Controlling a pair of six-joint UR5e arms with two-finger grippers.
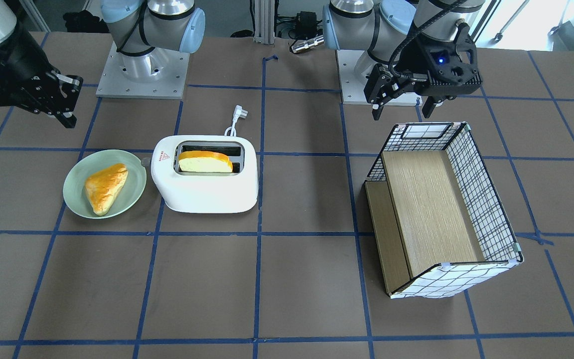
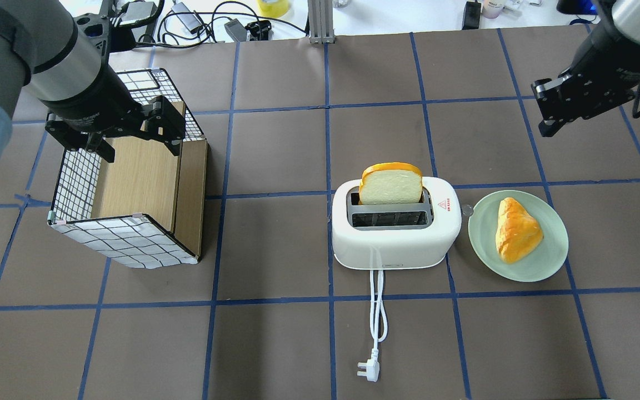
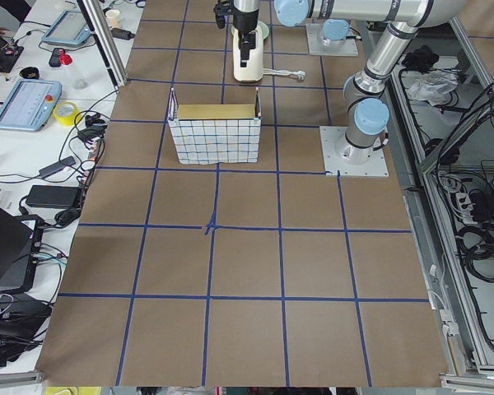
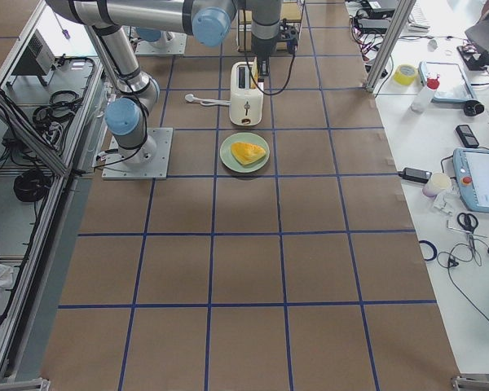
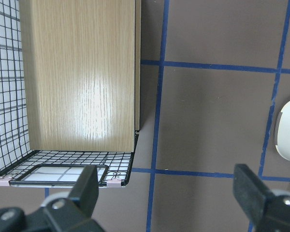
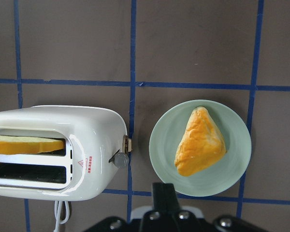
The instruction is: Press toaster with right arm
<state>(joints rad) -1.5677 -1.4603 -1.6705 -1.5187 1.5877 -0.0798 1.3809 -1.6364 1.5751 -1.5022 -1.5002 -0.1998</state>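
White toaster [image 1: 207,192] standing flat on the brown table [image 1: 307,299], slots facing up. Holds one slice of bread [image 1: 205,163] in a slot, with the orange crust poking out above the top. Has a small red triangle sticker on top, near one end. Has a little grey knob [image 6: 121,160] on that same end, sitting high up in its slit. Trails a white cord [image 2: 376,311] from its long side, ending in a plug [image 2: 368,370] lying flat on the table.

Just beside the toaster's knob end, a pale green plate [image 1: 132,174], close to the knob. Carries a golden bun [image 1: 106,188] shaped like a triangle.

Well apart from the toaster's other end, a box [image 1: 481,199] made of checked wire and wood, standing upright with the open part facing up.

Right gripper [image 1: 69,117] up in the air on the toaster's knob side, above the gap between the knob and the plate. Not touching the toaster, the knob or the plate. Fingers pressed together, shown as one black bar in the right wrist view, gripping nothing. Looks down from there on the knob end and the plate.

Left gripper [image 1: 402,112] far from the toaster, up in the air over one end of the box. Fingers [image 5: 89,186] spread wide apart, with nothing between them. Touches neither the box nor the toaster.
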